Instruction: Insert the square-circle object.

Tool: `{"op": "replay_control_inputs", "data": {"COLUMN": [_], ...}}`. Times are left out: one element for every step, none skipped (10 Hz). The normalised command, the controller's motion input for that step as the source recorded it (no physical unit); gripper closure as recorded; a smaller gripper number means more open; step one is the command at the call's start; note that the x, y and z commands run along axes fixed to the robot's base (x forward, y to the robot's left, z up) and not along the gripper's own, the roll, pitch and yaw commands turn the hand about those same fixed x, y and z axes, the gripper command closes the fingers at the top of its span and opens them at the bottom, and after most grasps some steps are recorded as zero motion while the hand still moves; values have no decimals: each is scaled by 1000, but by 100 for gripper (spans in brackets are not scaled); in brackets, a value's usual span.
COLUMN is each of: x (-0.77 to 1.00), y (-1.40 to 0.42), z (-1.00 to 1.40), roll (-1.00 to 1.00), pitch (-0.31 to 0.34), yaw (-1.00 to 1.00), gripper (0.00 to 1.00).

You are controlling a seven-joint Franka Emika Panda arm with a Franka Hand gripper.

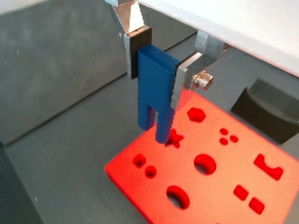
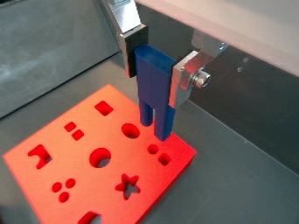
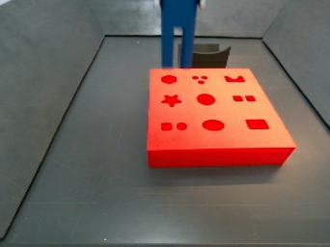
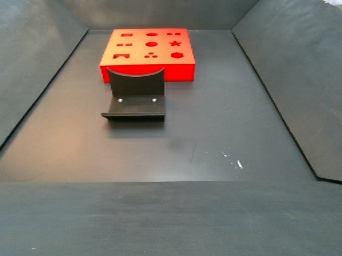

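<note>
1. In a wrist view my tool is closed on the upper end of the blue plastic two-pronged square-circle object, silver finger plates pressing its narrow side edges. The prongs hang downward above the flat red plastic block with its shaped cut-outs, their tips near the star-shaped hole.

2. In a wrist view the same grip shows: tool clamped on the blue piece, prongs clear of the block, not yet in any hole.

3. In a side view the blue piece hangs upright above the block's far edge, with a dark grey curved block behind it. I judge this the carry-and-align step; next I must find the matching square-and-circle pair of holes, centre over it and descend straight.

4. In a side view the block lies at the far end of the dark worktop, the grey block just before it. All visible holes look empty; my tool is out of frame here.
</note>
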Motion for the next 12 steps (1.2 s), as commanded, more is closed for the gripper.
{"op": "replay_control_inputs", "data": {"x": [823,766,614,546,283,34,0,-114,-326,-331,-220,-134], "y": [-211,-74,-31,-17,-34,-94,-74,-26,0,0,0,0], "z": [-554,-563,-471,-489,-434,-337,-246,-257,-246,-223,-206,-200], "roll": [69,0,0,3,50,61,51,29,0,0,0,-10], "pitch": [71,43,67,53,33,0,0,-11,-10,-94,-120,-190], "yaw": [277,203,166,109,0,-97,-177,-194,-151,-120,-51,0], "gripper": [100,100,100,100,100,100,100,100,100,100,100,100]}}
